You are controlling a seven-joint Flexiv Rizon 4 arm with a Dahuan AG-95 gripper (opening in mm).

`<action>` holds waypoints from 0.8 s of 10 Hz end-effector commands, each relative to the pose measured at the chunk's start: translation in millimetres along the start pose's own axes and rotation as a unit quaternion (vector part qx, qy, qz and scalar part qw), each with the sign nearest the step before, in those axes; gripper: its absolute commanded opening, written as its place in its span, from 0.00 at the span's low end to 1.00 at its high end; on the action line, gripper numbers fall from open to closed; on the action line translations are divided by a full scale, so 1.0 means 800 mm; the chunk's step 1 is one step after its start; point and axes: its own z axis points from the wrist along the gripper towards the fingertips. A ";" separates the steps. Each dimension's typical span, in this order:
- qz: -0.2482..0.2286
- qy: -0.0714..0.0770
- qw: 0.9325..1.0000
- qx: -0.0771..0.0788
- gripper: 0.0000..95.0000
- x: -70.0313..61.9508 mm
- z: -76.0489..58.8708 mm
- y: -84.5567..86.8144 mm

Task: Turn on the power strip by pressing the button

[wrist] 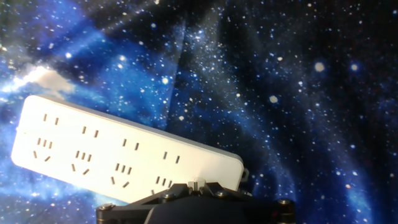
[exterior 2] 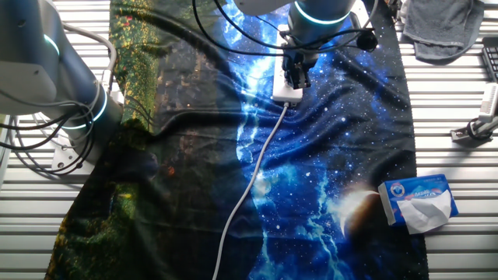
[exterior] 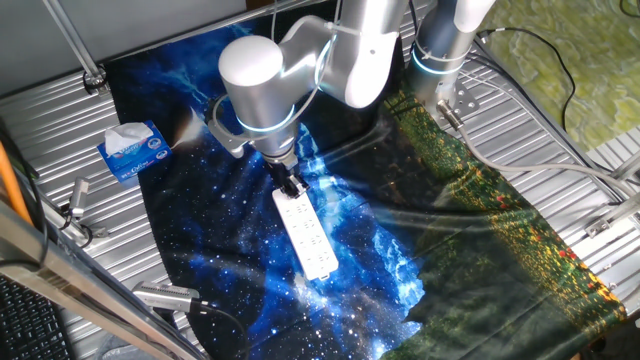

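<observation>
the fingers [exterior 2: 296,78] are closed, but if they're off the button [wrist: 196,183] they'll just shove the power strip [exterior: 305,233] across the cloth [exterior: 230,250]

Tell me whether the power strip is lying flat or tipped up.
Flat. The power strip lies socket side up on the starry cloth, its whole length resting there, with the gripper over its corded end.

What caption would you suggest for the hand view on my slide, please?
Hand camera over the white power strip lying on starry blue cloth, gripper at its near end.
</observation>
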 end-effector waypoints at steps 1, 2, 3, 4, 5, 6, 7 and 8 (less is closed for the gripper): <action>-0.001 0.001 1.000 0.000 0.00 0.001 -0.001 0.000; -0.002 0.001 1.000 0.000 0.00 0.002 0.001 0.000; -0.002 0.001 1.000 0.000 0.00 0.002 0.003 0.000; -0.002 0.000 1.000 0.000 0.00 0.002 0.004 0.001; -0.002 0.000 1.000 0.000 0.00 0.002 0.005 0.001; -0.002 -0.001 1.000 0.000 0.00 0.002 0.006 0.001; -0.002 -0.002 1.000 -0.001 0.00 0.002 0.008 0.002; -0.002 -0.003 1.000 -0.001 0.00 0.002 0.009 0.002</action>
